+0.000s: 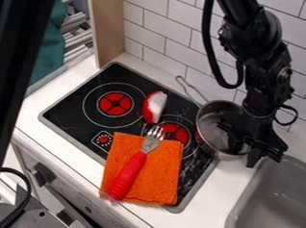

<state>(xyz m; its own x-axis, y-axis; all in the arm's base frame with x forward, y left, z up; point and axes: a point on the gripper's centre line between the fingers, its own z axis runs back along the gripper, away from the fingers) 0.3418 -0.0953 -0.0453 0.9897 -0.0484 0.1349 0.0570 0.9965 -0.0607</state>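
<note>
Gripper (244, 154) hung released, jaws apart, at rim of pot (212, 125) near sink (276, 204); fork (130, 171) lay on cloth (162, 176)

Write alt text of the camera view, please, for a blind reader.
A black gripper is at the rim of a metal pot by a toy stove's right edge. On the stove, a red-handled fork lies on an orange cloth, near a red-and-white object.

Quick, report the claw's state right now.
Claw: looks open, fingers spread apart at the metal pot's rim, with no firm grip on anything visible.
</note>
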